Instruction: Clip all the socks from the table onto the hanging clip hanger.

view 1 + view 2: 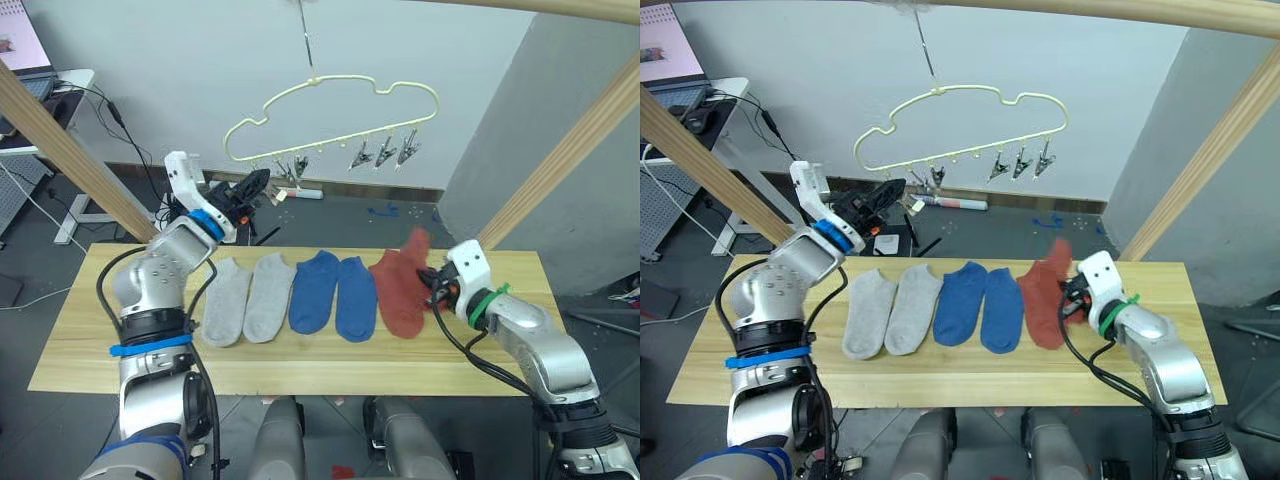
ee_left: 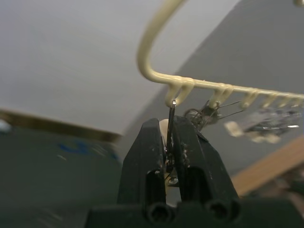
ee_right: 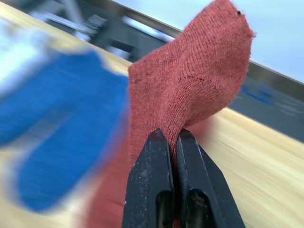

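Note:
Along the table (image 1: 300, 365) lie two light grey socks (image 1: 228, 300), two blue socks (image 1: 335, 292) and a rust red sock (image 1: 400, 290). My right gripper (image 3: 167, 135) is shut on a second red sock at the row's right end, and that sock is held up off the wood. Above the table's far edge hangs the pale-yellow clip hanger (image 1: 330, 95), with dark clips (image 1: 385, 153) under its lower bar. My left gripper (image 2: 167, 124) is raised at the hanger's left end, shut on a metal clip (image 2: 171, 111) that hangs from a hook there.
Thick wooden rail posts slant down on the left (image 1: 60, 150) and on the right (image 1: 570, 160) of the table. A white desk with a laptop (image 1: 30, 70) and cables stands at the far left. A grey wall panel (image 1: 520, 110) rises behind the right side.

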Action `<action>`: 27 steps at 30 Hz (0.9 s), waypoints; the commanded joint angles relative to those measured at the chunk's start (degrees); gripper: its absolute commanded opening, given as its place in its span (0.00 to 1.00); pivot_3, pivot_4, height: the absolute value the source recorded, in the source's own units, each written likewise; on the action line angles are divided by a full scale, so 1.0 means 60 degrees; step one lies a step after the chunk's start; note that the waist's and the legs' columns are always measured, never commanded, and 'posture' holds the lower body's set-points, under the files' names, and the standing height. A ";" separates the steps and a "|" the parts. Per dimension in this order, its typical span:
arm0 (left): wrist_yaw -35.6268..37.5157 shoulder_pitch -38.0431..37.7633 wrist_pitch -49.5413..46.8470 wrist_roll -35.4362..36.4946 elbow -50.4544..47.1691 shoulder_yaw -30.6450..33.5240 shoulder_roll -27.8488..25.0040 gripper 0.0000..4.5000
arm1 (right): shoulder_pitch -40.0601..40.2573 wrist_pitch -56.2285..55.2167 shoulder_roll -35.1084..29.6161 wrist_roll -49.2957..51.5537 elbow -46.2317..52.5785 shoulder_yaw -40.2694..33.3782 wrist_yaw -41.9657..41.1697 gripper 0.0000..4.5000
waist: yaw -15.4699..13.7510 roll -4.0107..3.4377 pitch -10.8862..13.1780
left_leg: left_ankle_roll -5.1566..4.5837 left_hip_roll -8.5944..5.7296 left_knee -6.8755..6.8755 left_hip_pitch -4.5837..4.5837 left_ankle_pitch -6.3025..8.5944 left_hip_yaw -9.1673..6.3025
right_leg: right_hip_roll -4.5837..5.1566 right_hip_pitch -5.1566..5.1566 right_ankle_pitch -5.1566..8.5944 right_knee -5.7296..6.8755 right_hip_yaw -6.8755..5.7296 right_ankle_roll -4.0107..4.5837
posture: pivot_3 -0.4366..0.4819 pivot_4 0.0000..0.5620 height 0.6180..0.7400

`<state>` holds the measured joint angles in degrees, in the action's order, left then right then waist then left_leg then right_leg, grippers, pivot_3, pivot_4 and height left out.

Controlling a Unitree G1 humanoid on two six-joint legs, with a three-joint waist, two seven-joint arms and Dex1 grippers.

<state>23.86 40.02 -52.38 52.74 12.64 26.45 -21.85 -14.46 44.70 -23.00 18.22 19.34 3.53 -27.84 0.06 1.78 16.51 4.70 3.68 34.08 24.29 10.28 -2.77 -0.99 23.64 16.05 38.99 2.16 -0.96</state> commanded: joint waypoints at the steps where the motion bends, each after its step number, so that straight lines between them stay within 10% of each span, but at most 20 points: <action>1: -0.0425 0.0182 -0.1291 0.1368 -0.0142 0.0701 -0.0132 0.00 | -0.0726 0.1505 0.1190 0.1117 0.0890 -0.0025 0.0544 0.00 | -0.0013 0.0002 0.0002 | 0.0001 -0.0001 0.0001 0.0005 0.0000 -0.0001 | 0.0003 0.0000 0.0000 -0.0002 0.0000 0.0000 | 0.66 0.52 1.00; 11: -0.1334 -0.0271 -0.2457 0.3153 -0.1029 0.0816 0.0223 0.00 | -0.2287 0.3090 0.4008 0.2106 0.0542 -0.0312 0.2021 0.00 | -0.0308 0.0005 0.0002 | 0.0044 -0.0021 0.0003 0.0092 -0.0025 -0.0028 | 0.0031 0.0066 -0.0002 -0.0008 -0.0019 0.0002 | 0.67 0.51 1.00; 27: -0.1496 -0.0536 -0.2333 0.3497 -0.1330 0.0642 0.0049 0.00 | -0.2860 0.4334 0.4590 0.3773 0.0569 -0.1262 0.2256 0.00 | -0.0281 0.0004 0.0003 | 0.0045 -0.0016 -0.0001 0.0091 -0.0026 -0.0025 | 0.0028 0.0074 -0.0003 -0.0004 -0.0023 0.0003 | 0.69 0.52 1.00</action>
<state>14.38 36.79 -66.79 72.26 6.56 30.51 -20.64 -31.60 69.61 4.31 37.82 19.69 -3.33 -13.64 -1.63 1.80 16.53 4.97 3.59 34.07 24.84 10.12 -2.91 -0.82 24.09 16.03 38.97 2.02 -0.94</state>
